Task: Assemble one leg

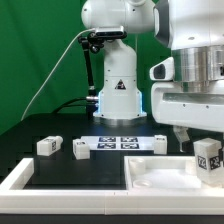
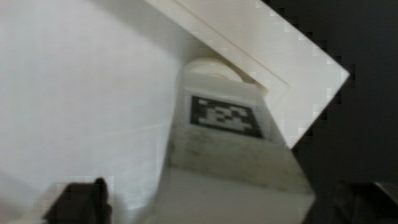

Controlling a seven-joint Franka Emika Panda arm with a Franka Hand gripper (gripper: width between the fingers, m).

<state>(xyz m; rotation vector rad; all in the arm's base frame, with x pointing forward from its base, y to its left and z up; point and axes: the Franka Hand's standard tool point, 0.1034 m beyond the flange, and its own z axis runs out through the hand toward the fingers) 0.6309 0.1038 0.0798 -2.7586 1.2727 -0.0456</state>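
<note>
My gripper is at the exterior view's right, open around a leg, a small white block with a black-and-white tag. The leg is at the right part of the large flat white square part. In the wrist view the leg runs away from my gripper, and its far rounded end lies by the edge of the white square part. The dark fingers flank the leg on both sides. I cannot tell whether the leg touches the white part.
Three more loose legs lie on the black table: two at the exterior view's left and one by the marker board's right end. The marker board lies in front of the robot base. A white border runs along the table's front left.
</note>
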